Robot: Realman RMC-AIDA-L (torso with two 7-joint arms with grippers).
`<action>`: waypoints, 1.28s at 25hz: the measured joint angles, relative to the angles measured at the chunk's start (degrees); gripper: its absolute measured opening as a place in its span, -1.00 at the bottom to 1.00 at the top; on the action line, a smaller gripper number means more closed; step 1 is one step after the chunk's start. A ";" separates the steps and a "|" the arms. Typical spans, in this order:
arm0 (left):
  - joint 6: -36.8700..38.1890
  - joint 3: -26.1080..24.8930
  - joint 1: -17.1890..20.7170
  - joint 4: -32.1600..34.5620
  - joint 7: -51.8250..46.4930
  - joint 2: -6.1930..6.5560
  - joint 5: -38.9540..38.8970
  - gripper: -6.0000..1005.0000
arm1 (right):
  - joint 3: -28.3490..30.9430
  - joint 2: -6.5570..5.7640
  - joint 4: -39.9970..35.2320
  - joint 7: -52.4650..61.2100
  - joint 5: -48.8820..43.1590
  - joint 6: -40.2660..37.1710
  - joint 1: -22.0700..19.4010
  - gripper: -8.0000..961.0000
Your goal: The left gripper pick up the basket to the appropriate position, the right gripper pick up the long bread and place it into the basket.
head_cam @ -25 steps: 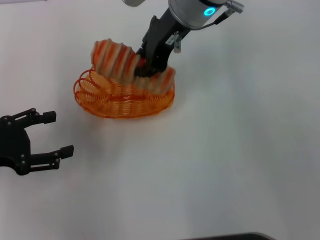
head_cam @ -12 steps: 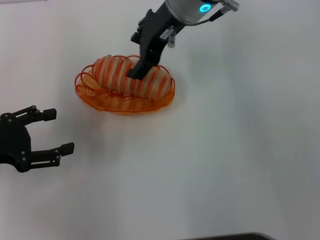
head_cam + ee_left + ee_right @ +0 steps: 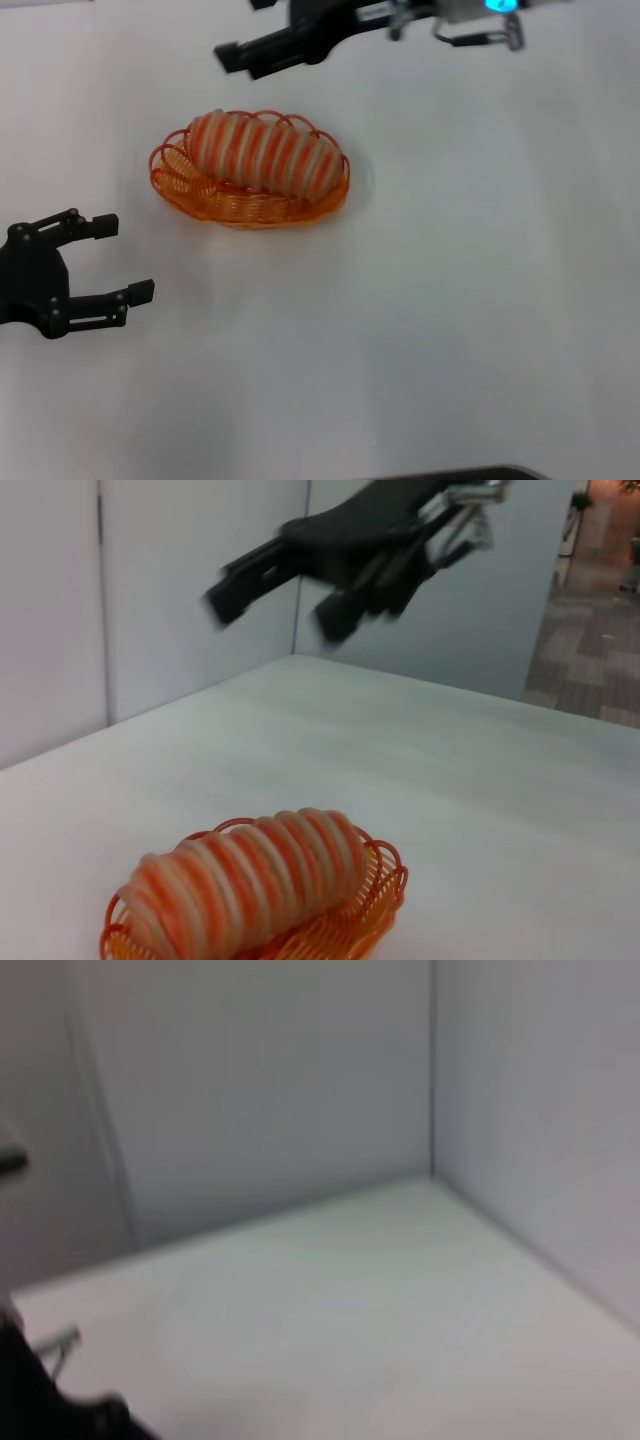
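Observation:
The long bread [image 3: 262, 152], striped orange and cream, lies flat inside the orange wire basket [image 3: 175, 176] on the white table. My right gripper [image 3: 245, 28] is open and empty, raised above and behind the basket, fingers pointing left. My left gripper [image 3: 125, 258] is open and empty at the lower left, apart from the basket and facing it. The left wrist view shows the bread [image 3: 240, 875] in the basket [image 3: 392, 880], with the right gripper [image 3: 275, 610] in the air beyond it. The right wrist view shows table, walls and dark gripper parts at the left edge.
The white table [image 3: 450, 300] spreads bare to the right and front of the basket. White walls [image 3: 180, 590] stand behind the table's far edge. A dark edge [image 3: 450, 474] shows at the bottom of the head view.
My right gripper has let go of the bread, opened, and lifted up and back away from the basket. The bread has settled flat in the basket. The left gripper has barely moved.

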 joint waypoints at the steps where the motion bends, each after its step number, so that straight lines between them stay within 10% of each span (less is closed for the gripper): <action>1: -0.39 0.00 -0.04 -0.34 0.00 0.05 0.00 0.79 | 0.95 -0.02 0.07 -3.26 3.40 -0.82 -2.39 0.99; 12: -1.57 -1.39 0.30 -3.96 -0.80 0.02 0.00 0.79 | 1.93 0.39 5.67 -26.88 18.38 -8.16 -23.65 0.99; 32: -5.68 -3.45 0.83 -10.46 -1.64 -0.01 0.00 0.79 | 7.88 0.07 26.01 -54.91 18.48 -12.95 -28.92 0.99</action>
